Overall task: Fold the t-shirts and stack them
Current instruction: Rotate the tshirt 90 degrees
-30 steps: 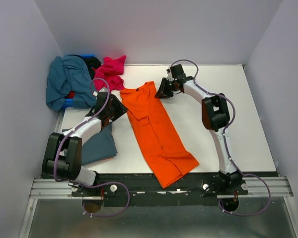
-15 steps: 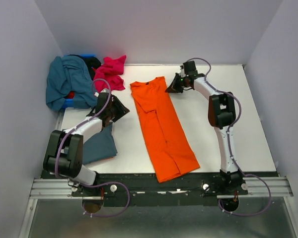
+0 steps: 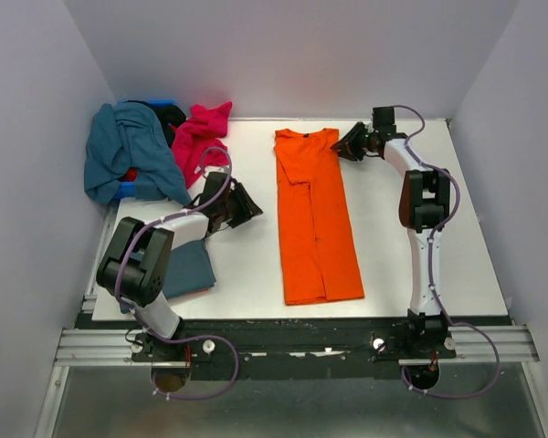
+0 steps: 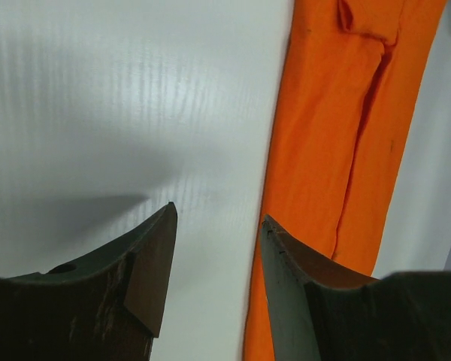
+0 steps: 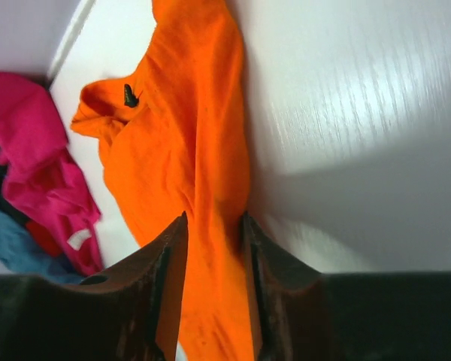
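As the right gripper [image 3: 350, 146] opens to let go of the far right shoulder of the orange t-shirt [image 3: 315, 228], the cloth lies long and straight down the middle of the tabletop [image 3: 247, 265], apparently lined up for its next fold. The left gripper [image 4: 216, 256] hangs partly open and empty just beside the shirt's left edge, likely placed to take that side.

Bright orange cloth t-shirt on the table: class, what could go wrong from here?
The right gripper is letting go of one far corner of the bright orange cloth t-shirt, so pulling away too soon may skew or open its fold. The left gripper hangs open over the white table, holding nothing, so the near hem could bunch.
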Motion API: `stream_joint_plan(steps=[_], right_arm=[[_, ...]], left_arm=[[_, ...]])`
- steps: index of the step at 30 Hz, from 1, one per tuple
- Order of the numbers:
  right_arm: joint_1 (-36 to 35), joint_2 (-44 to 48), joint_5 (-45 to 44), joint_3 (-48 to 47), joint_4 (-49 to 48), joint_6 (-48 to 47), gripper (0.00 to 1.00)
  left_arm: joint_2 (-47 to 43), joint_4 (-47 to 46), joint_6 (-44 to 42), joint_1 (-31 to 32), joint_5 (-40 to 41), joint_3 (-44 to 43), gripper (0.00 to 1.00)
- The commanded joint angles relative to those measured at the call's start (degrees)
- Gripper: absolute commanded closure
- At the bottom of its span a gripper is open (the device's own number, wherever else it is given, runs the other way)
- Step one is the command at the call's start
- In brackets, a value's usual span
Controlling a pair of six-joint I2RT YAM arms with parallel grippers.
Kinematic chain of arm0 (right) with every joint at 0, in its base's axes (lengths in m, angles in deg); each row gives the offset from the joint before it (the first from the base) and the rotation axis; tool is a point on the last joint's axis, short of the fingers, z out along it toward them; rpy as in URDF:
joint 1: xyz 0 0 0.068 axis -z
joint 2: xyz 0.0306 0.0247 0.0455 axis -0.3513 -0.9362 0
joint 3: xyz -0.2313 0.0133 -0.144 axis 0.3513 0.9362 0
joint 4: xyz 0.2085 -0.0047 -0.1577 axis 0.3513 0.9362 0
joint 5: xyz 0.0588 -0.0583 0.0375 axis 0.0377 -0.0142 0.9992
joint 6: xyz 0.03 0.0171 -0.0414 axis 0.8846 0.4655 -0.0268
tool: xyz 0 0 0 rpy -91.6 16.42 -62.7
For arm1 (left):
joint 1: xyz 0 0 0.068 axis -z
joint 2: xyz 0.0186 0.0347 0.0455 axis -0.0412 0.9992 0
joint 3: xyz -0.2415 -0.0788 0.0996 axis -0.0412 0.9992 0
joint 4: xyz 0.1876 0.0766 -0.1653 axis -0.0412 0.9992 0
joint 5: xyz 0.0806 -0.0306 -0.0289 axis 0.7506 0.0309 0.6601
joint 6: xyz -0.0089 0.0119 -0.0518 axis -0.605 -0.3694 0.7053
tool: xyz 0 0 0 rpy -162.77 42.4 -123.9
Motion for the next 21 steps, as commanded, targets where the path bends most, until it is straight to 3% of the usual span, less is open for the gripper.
stream_joint_plan(steps=[1,7,11,17,21], right_arm=[[-0.1,-0.9,-1.8,-3.5,1.2,0.4,0.49],[0.1,12.8,-3.9,13.4,-0.7,-4.8,0.47],[0.1,27.1,-7.0,33.3,-3.3,-6.9,0.47],[-2.9,52.6,-17.9,65.6,-3.3,-7.1,0.47],[-6.3,67.7,-25.1,80.2,3.0,-6.7,0.48]], left_arm=[[0.3,-1.5,0.5,1.9,-1.3,-1.5,0.43],[-4.5,0.3,-0.6,6.7,0.0,1.1,0.41],[-9.7,1.7,1.0,11.7,2.9,5.4,0.41],[-17.6,11.1,3.8,20.9,10.1,10.0,0.42],[-22.4,10.8,8.2,26.1,12.0,14.4,0.44]])
